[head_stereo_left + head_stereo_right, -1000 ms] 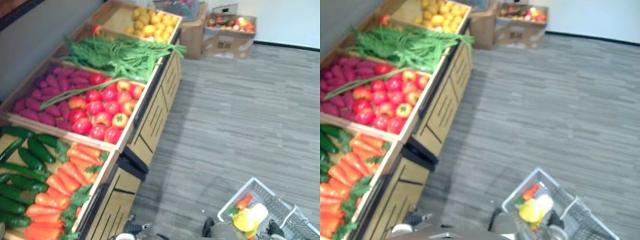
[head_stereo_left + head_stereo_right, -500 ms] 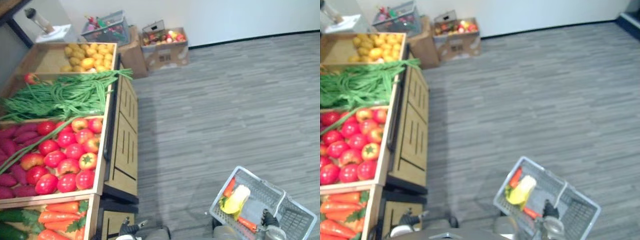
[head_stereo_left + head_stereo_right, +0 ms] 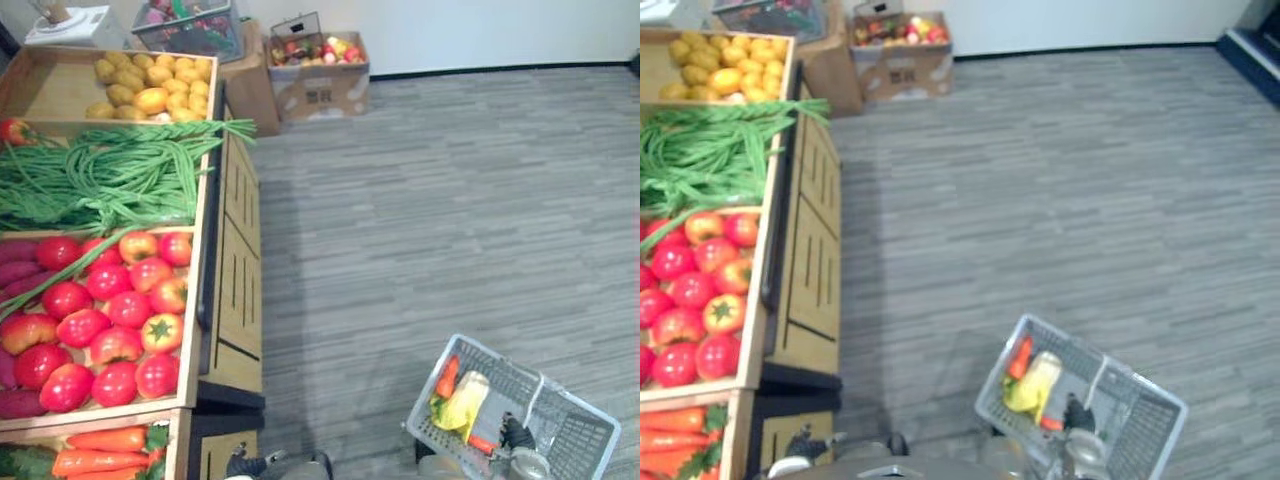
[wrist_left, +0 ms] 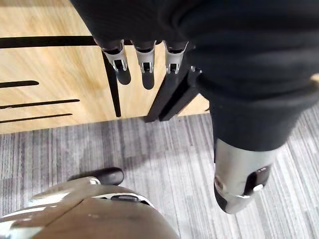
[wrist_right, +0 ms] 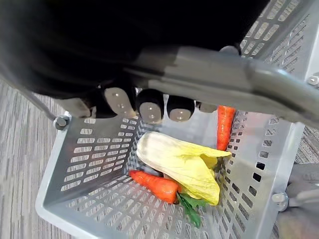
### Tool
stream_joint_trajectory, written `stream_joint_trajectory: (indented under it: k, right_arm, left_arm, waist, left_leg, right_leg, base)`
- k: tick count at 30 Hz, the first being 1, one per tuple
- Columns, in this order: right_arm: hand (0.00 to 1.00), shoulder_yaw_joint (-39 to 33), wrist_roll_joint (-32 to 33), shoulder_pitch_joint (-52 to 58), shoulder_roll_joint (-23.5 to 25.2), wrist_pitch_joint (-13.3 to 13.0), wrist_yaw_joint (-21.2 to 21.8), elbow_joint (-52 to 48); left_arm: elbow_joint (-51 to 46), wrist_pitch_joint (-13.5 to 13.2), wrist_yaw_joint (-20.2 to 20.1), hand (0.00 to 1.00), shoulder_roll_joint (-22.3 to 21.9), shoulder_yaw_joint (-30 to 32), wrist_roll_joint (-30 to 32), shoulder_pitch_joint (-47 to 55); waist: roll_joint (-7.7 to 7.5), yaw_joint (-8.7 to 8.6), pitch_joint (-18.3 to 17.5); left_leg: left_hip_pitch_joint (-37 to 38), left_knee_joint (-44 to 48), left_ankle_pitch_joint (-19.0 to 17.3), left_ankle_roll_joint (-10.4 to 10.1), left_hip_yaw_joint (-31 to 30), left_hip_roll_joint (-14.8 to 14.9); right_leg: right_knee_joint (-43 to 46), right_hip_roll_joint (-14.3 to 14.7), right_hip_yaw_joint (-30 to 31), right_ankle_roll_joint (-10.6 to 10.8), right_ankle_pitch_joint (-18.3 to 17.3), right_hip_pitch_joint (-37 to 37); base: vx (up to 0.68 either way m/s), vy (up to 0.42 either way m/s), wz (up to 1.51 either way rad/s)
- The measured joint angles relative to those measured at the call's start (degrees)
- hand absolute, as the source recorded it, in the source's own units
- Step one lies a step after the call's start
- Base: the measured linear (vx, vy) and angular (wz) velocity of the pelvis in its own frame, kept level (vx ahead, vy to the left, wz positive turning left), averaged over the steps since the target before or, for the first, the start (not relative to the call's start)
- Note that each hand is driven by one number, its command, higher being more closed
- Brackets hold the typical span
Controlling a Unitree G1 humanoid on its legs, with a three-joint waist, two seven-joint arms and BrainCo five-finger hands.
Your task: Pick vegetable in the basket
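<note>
A grey plastic basket (image 3: 572, 440) hangs low at my right over the floor. My right hand (image 5: 149, 104) is shut on its handle (image 5: 224, 79), fingers curled round the bar. It shows from above as a dark hand (image 3: 517, 435) over the basket's middle. Inside lie a pale yellow-green cabbage (image 5: 179, 164) and two carrots, one (image 5: 157, 185) beside the cabbage and one (image 5: 225, 127) against the wall. My left hand (image 4: 144, 62) hangs open with straight fingers next to the wooden stand's front panel (image 4: 60, 84), holding nothing.
The wooden stand (image 3: 235, 290) runs along my left with crates of tomatoes (image 3: 110, 320), green beans (image 3: 110, 180), potatoes (image 3: 150, 85) and carrots (image 3: 100, 460). A cardboard box (image 3: 320, 75) of produce and another grey basket (image 3: 190, 25) stand at the far wall.
The whole view has swung, so the camera moved: the stand now lies further left and seen more squarely. The basket stays in my right hand with the same contents.
</note>
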Motion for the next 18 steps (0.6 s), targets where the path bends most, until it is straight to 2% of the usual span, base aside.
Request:
stream_joint_trajectory:
  k: [4, 7, 10, 13, 15, 18]
  right_arm:
    - [1.00, -2.5, 0.1, -0.3, 0.4, -0.2, 0.0, -0.2]
    - [1.00, -1.9, 0.1, 0.3, 0.2, -0.3, 0.0, -0.2]
    - [1.00, -0.8, -0.2, 0.3, 0.3, -0.3, 0.0, -0.2]
    - [1.00, 0.4, -2.0, 0.7, 0.5, -0.1, 0.0, 0.2]
    - [1.00, 0.6, -2.1, 1.4, 0.4, 0.0, 0.0, 0.8]
    - [1.00, 0.2, -1.9, 3.0, -0.1, 0.2, 0.0, 1.8]
  left_arm:
    - [0.3, 0.0, -0.5, 0.00, 0.4, -1.0, -0.2, 0.3]
    - [0.3, -0.1, -0.9, 0.00, 0.4, -1.2, -1.1, 0.0]
    - [0.2, -0.3, -0.9, 0.00, 0.8, -0.8, -1.3, 0.0]
    - [0.5, -0.7, -1.0, 0.00, 0.6, 1.5, -3.9, 0.3]
    - [1.0, -0.9, -1.1, 0.00, -0.4, 3.3, -7.6, 0.9]
    - [1.3, -0.9, -1.8, 0.00, -0.9, 3.3, -8.0, 2.3]
  waist:
    - [0.03, -0.18, -0.2]
    - [-0.04, -0.32, -1.2]
    - [-1.04, -0.05, -1.9]
    - [-1.51, 0.04, -2.5]
    - [-0.55, -0.11, -3.3]
    - [0.61, -0.31, -5.7]
  left_leg:
    - [2.1, 1.3, 0.0, 0.1, 0.8, 0.5]
    - [2.5, 1.7, -0.8, 1.3, -0.5, 0.3]
    - [1.7, 1.1, -0.8, 1.2, -0.8, 0.3]
    - [0.5, 1.1, -0.8, 1.2, -0.9, 0.3]
    - [0.5, 0.5, -0.4, 0.7, -0.9, 0.8]
    - [0.7, -1.1, 0.2, -0.4, -1.6, 2.2]
  right_leg:
    - [13.6, -0.2, -1.8, -1.2, -0.8, -5.0]
    - [14.6, -1.8, -4.5, -1.2, -0.8, -5.0]
    - [11.8, -2.3, -8.4, -1.2, -0.9, -4.4]
    - [4.1, -1.8, -11.0, -1.2, -0.9, -1.4]
    - [-1.2, -0.7, -12.2, -0.5, -0.3, 0.9]
    - [-2.8, 1.0, -13.4, -1.0, 0.0, 1.4]
  base:
    - [0.01, -0.006, -0.17]
    - [-0.03, 0.035, 0.08]
    - [-0.04, -0.004, 0.06]
    - [-0.05, -0.067, -0.05]
    - [-0.04, -0.096, -0.06]
    - [0.00, -0.093, 0.08]
